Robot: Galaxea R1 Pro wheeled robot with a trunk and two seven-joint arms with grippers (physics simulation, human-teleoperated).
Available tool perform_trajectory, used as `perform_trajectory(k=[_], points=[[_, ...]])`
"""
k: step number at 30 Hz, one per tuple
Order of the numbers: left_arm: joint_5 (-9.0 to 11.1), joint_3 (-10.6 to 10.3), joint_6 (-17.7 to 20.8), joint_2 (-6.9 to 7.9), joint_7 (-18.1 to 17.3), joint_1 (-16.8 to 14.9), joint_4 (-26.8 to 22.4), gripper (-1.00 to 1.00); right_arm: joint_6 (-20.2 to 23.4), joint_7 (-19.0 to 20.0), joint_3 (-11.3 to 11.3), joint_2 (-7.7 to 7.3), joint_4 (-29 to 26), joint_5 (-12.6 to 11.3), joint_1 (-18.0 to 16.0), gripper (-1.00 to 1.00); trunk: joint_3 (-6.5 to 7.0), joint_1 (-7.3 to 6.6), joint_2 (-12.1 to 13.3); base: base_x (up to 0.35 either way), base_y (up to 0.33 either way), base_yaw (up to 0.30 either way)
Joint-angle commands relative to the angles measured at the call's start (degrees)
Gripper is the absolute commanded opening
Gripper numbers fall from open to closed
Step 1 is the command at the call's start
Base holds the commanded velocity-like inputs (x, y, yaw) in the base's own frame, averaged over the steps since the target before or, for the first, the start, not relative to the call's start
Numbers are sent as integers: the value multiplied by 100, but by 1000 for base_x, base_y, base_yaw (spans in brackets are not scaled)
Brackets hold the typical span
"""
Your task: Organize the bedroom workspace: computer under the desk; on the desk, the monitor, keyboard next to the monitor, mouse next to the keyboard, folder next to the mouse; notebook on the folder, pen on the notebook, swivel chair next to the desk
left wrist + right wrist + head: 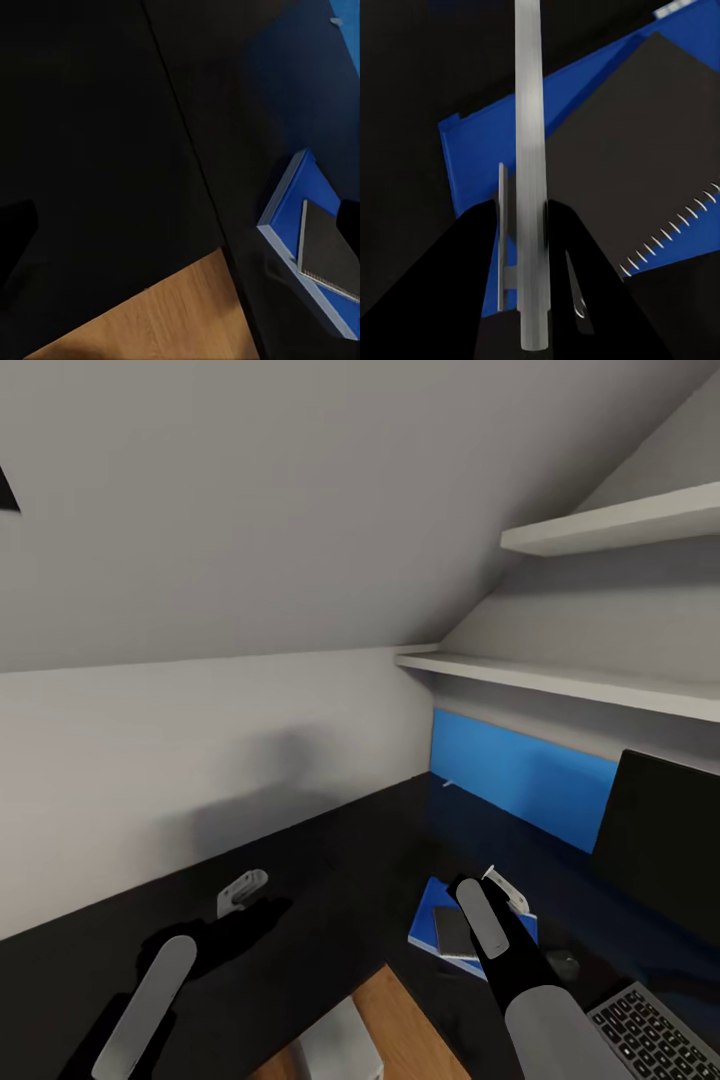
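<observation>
**Pen held over the notebook on the desk**

We see the large black glossy-topped desk (330, 880) with its blue back panel running along the wall toward 4 o'clock in the head view. On it, at about 5 o'clock from the picture's centre, lies the flat bright-blue folder (428, 918) with white page edges, and a dark grey spiral-bound notebook (455, 932) lies on top of it. The right gripper (531, 225) hangs above that stack, its two black fingers (472, 277) closed narrowly on a slim silver-grey pen (529, 150). In the right wrist view the pen runs lengthwise across the blue cover beside the notebook's edge; we cannot tell if it touches either.

At 3 o'clock the thin black flat monitor (665, 840) stands on the desk, and at 4 o'clock a slim silver-grey keyboard (660, 1040) with dark keys lies in front of it. The left gripper (243, 892) sits at 7 o'clock over bare desk; we cannot tell how wide its claw stands. At 6 o'clock the pale grey-white tower computer (340, 1050) stands on the wood floor (410, 1030).
</observation>
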Motion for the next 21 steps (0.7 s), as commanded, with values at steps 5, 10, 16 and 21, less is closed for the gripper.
perform_trajectory(k=[5, 10, 16, 21], points=[[71, 18, 27, 4, 50, -5, -9, 100, 29, -25, -14, 2, -10, -10, -4, -100, -99, 111, -209, 0, 0, 0], [76, 24, 46, 3, 47, -5, -7, 100, 33, -32, -15, 5, -4, -7, -4, -100, -189, 221, -409, 0, 0, -103], [77, 22, 51, 3, 50, -5, -8, 100, 31, -49, -16, 9, -2, -5, -4, -100, -297, 353, -650, 0, 0, -221], [77, 20, 52, 3, 47, -5, -8, 100, 18, -59, -16, 10, -2, 0, -4, -100, -386, 463, -850, 0, 0, -72]])
